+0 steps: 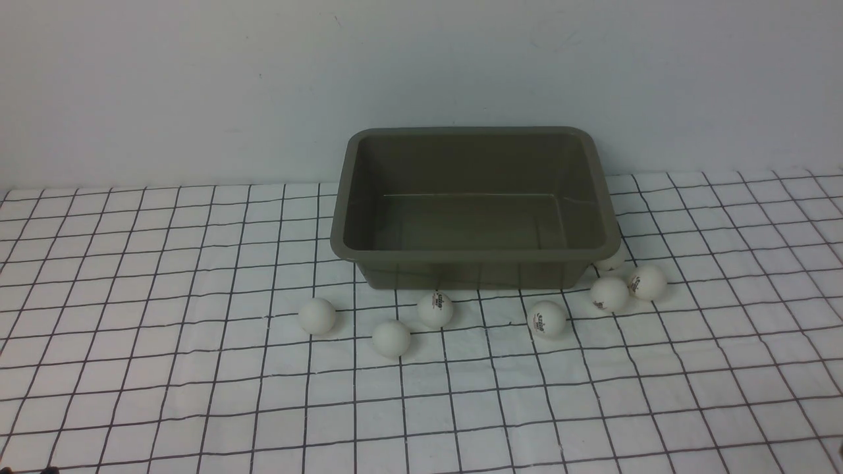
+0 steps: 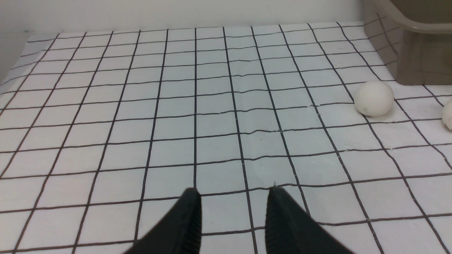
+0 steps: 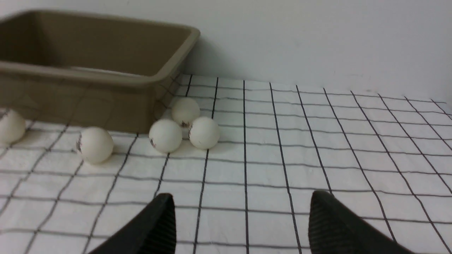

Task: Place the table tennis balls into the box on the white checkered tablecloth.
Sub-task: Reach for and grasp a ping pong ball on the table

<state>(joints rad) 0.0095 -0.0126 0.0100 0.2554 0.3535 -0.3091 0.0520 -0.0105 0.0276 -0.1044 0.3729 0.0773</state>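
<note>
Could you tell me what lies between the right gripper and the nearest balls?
Only bare tablecloth separates the right gripper from those balls, per the right wrist view.

The box [image 1: 471, 255] sits on the cloth [image 1: 164, 395], toward the back, near the wall [image 1: 197, 79]. Seven balls lie on the cloth, outside the box. Four lie apart in front of it: the left ball [image 1: 317, 316], the front ball [image 1: 391, 339] to its right, the middle ball [image 1: 435, 309] just beside the box, and the fourth ball [image 1: 547, 319] further right. Three bunch at the box's front right corner: the corner ball [image 1: 609, 260] partly behind the box, the near ball [image 1: 609, 293], and the right ball [image 1: 648, 282].
</note>
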